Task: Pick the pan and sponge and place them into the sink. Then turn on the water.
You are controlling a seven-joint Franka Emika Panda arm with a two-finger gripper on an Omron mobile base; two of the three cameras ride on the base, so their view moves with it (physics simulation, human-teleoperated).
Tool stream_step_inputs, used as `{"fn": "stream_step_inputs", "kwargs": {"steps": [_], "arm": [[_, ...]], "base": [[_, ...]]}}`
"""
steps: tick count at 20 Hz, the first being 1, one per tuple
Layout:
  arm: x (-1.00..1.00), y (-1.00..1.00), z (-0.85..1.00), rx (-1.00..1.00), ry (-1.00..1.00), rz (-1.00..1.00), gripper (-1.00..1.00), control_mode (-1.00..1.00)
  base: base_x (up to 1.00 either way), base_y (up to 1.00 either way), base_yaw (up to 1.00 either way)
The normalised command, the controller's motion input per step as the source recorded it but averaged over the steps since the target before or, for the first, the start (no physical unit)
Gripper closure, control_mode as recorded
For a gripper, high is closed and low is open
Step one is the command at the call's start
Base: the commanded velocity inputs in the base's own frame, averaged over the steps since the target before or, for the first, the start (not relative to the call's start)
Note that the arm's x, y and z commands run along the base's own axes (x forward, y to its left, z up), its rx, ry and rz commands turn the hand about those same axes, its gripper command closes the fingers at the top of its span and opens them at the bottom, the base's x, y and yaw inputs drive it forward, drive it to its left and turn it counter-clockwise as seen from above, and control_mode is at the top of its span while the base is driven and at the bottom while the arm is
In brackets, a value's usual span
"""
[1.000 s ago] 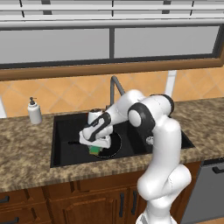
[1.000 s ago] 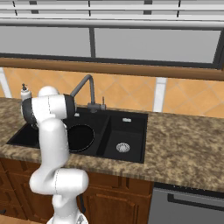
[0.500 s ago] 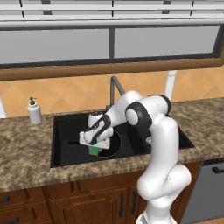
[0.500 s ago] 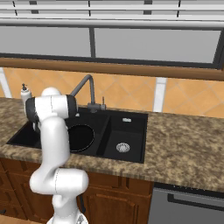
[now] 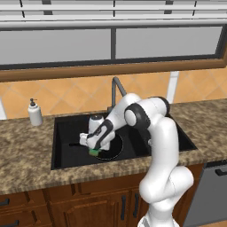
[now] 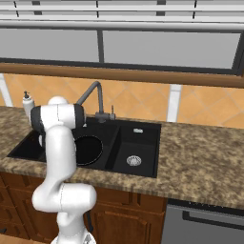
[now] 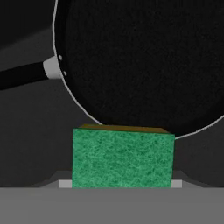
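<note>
**A:** Right, nearest first. What's at the hand?

**B:** Pincer (image 5: 94,150) is down inside the large basin of the sink (image 5: 62,153), clamped on the sponge (image 7: 122,157). Hand view has the green block sitting square between the finger tips (image 7: 64,184), yellowish layer on its far side. From the left base view the sponge (image 5: 95,152) shows as a green sliver under the hand.

**A:** Touching the basin floor?

**B:** Can't tell. It's low, just at the pan's near rim.

**A:** Pan?

**B:** Pan (image 7: 144,61) lies flat in the large basin, right beyond the sponge, rim overlapped by the sponge's far edge in the hand view. Handle (image 7: 24,75) sticks out to the left there. Left base view: pan (image 5: 111,150) sits partly hidden by the hand. Right base view: pan (image 6: 88,150) round and black, beside the arm.

**A:** Further back?

**B:** Small basin with metal drain (image 6: 134,160), to the right of the pan. Faucet (image 6: 97,97) behind the divider, spout over the large basin. Soap dispenser (image 5: 35,113) on the bench (image 5: 26,168) at the far left corner, well apart from the hand. Tiled wall and window behind.
</note>
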Motion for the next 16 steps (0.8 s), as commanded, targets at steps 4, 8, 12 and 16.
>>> {"fn": "stream_step_inputs", "kwargs": {"steps": [4,8,12,16], "arm": [[0.14,0.00,-0.01,0.00,-0.17,0.00,1.00,-1.00],[0.06,0.03,-0.05,0.00,-0.16,0.00,1.00,-1.00],[0.07,0.00,-0.07,0.00,-0.06,0.00,1.00,-1.00],[0.04,0.00,-0.03,0.00,0.00,0.00,1.00,-1.00]], "base": [[0.00,0.00,0.00],[0.00,0.00,0.00],[0.00,0.00,0.00],[0.00,0.00,0.00]]}}
